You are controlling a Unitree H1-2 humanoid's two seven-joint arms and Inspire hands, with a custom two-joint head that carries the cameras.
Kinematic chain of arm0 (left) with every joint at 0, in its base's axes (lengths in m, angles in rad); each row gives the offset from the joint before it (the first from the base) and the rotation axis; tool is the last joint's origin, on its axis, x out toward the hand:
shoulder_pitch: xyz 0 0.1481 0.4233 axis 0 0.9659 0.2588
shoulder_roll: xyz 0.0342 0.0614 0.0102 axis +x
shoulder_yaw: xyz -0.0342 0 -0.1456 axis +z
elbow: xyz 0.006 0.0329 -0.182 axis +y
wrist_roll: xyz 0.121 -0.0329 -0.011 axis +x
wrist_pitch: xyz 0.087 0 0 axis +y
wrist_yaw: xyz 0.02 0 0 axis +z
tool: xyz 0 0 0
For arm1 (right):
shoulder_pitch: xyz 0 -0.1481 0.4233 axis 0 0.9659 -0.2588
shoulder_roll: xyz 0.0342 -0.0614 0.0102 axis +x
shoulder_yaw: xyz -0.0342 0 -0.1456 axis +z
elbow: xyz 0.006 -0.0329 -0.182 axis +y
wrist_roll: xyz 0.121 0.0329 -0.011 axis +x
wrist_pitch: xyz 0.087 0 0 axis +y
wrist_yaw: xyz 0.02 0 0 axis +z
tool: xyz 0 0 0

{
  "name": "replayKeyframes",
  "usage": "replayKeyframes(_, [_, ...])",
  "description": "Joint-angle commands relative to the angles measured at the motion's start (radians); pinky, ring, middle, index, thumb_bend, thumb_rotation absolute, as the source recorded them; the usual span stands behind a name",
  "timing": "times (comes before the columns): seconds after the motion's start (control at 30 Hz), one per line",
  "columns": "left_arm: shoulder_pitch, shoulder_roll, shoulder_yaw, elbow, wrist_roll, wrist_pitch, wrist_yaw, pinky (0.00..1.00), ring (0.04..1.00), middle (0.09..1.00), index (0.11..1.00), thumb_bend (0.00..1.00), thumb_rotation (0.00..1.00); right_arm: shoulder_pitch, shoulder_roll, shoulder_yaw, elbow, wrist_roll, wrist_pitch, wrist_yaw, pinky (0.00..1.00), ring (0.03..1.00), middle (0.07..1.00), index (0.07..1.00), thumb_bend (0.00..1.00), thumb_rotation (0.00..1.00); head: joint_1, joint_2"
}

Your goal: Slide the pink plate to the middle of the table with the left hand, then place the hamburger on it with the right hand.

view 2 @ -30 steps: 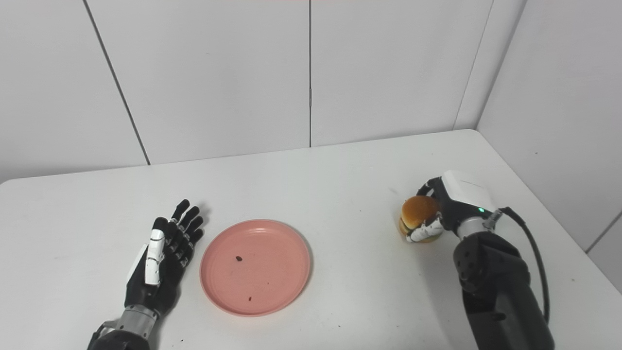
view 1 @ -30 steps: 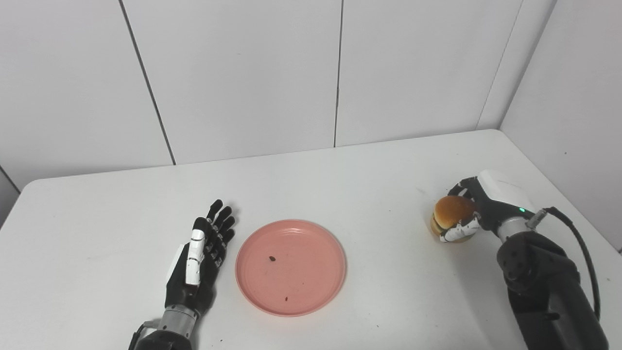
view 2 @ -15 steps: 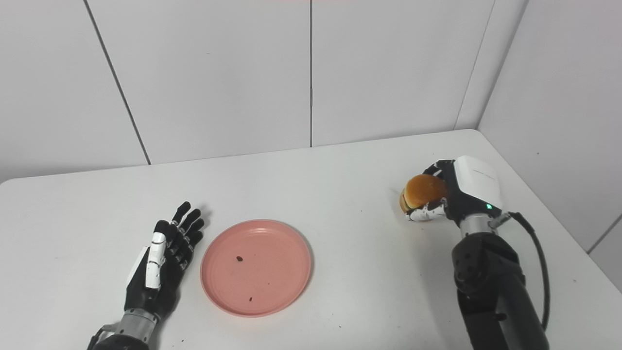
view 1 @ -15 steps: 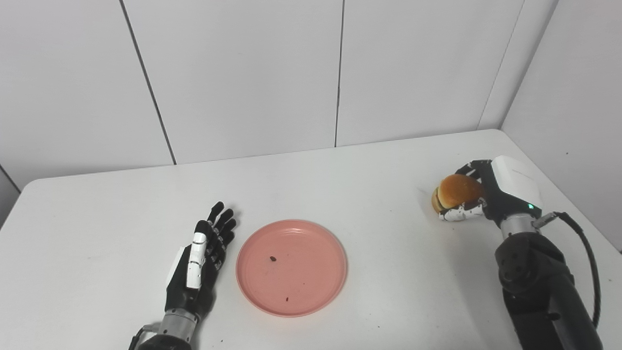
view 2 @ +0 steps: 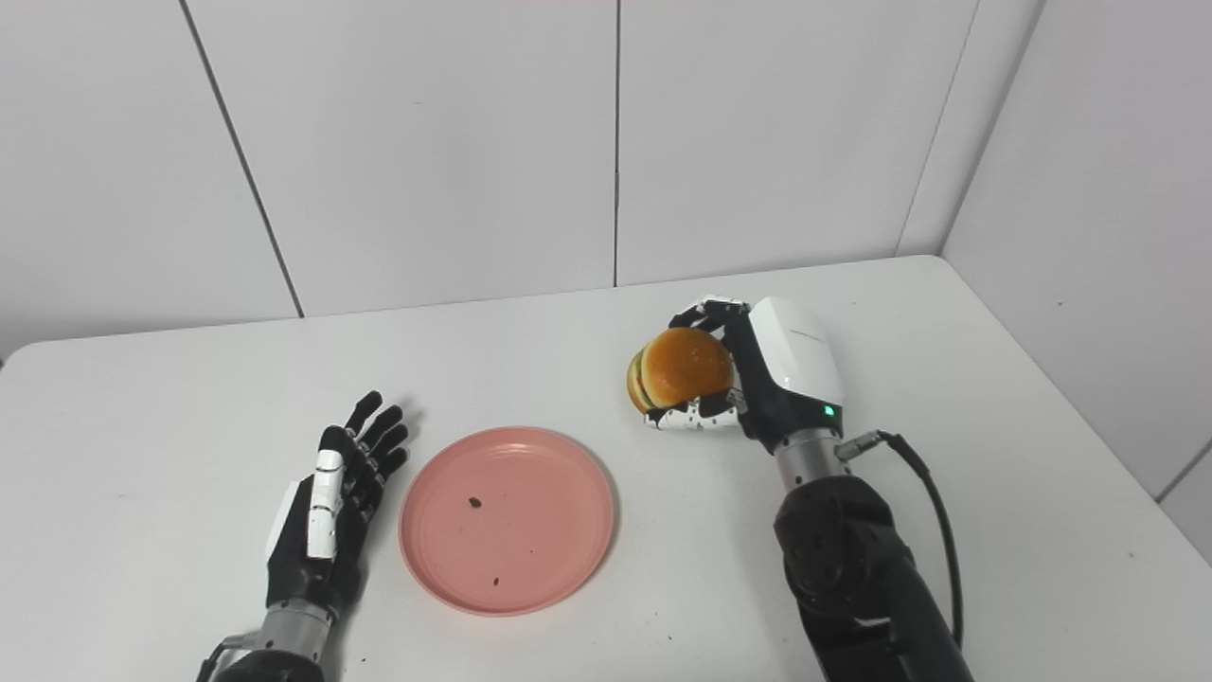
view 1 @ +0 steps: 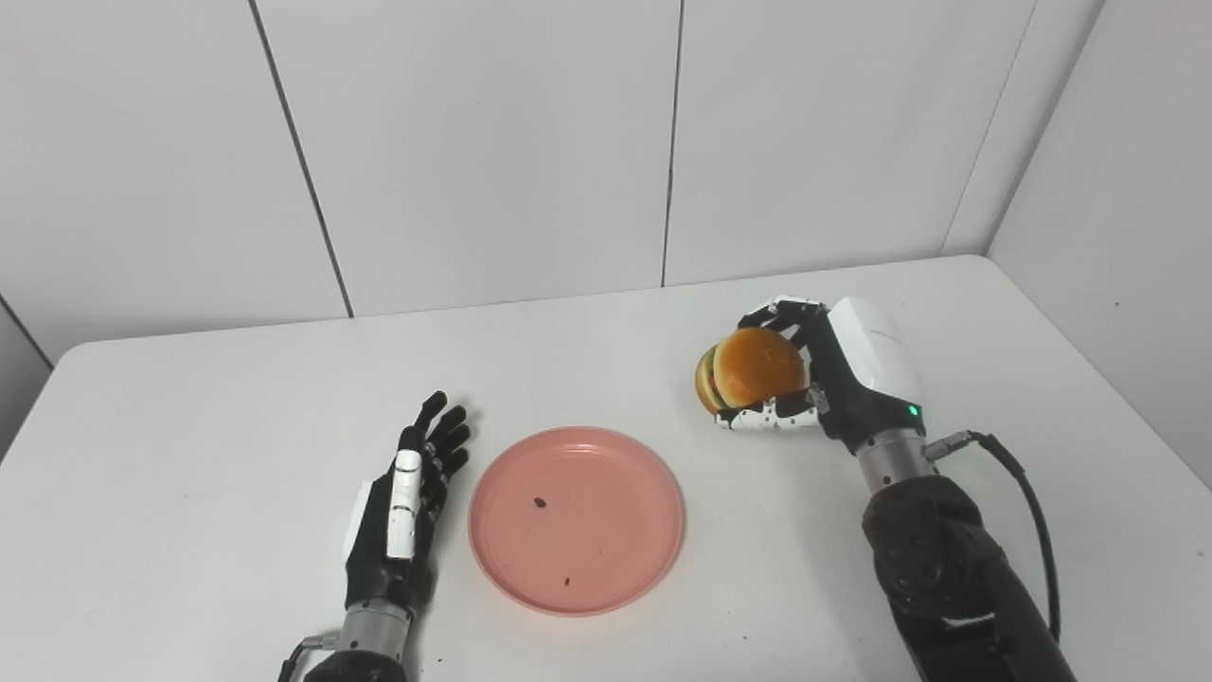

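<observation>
The pink plate (view 1: 576, 517) lies flat near the middle of the white table (view 1: 237, 398), with a few dark specks on it. My left hand (view 1: 402, 511) rests open on the table just left of the plate, fingers straight and apart from the rim. My right hand (view 1: 833, 379) is shut on the hamburger (view 1: 748, 369), which is tilted on its side and held in the air. It hangs above the table to the right of and beyond the plate, short of the rim.
White wall panels stand behind the table, and a side wall closes the right. The table's far right corner (view 1: 975, 260) lies beyond the right hand. A black cable (view 1: 1018, 483) trails from the right wrist.
My right hand has lifted the hamburger off the table and carried it left toward the plate. The left hand has stayed about where it was. The view has shifted a little.
</observation>
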Motion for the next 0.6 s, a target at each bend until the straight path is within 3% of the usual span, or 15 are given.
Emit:
replayKeyframes(0.0, [0.052,-0.017,-0.015,0.032,0.013,0.030,0.010,0.97,0.941,0.932,0.921,0.59,1.00,-0.044,-0.003,0.007,-0.034,0.024,-0.070,-0.021,0.14,0.418,0.487,0.479,0.52,0.00,0.012,0.001])
replayKeyframes(0.1, [0.057,-0.021,-0.025,0.024,0.021,0.036,0.015,0.99,0.955,0.942,0.932,0.60,1.00,-0.056,0.011,0.034,-0.029,0.040,-0.093,-0.019,0.17,0.379,0.466,0.507,0.51,0.00,0.027,-0.002])
replayKeyframes(0.5, [0.067,-0.032,-0.044,0.005,0.058,0.052,0.038,0.98,0.951,0.936,0.933,0.61,1.00,-0.118,0.041,0.170,0.020,0.054,-0.167,0.036,0.14,0.400,0.486,0.480,0.51,0.00,0.108,0.002])
replayKeyframes(0.57, [0.066,-0.035,-0.047,0.011,0.064,0.044,0.041,0.97,0.949,0.935,0.935,0.61,1.00,-0.128,0.039,0.196,0.024,0.053,-0.176,0.061,0.17,0.366,0.440,0.518,0.51,0.00,0.114,0.002])
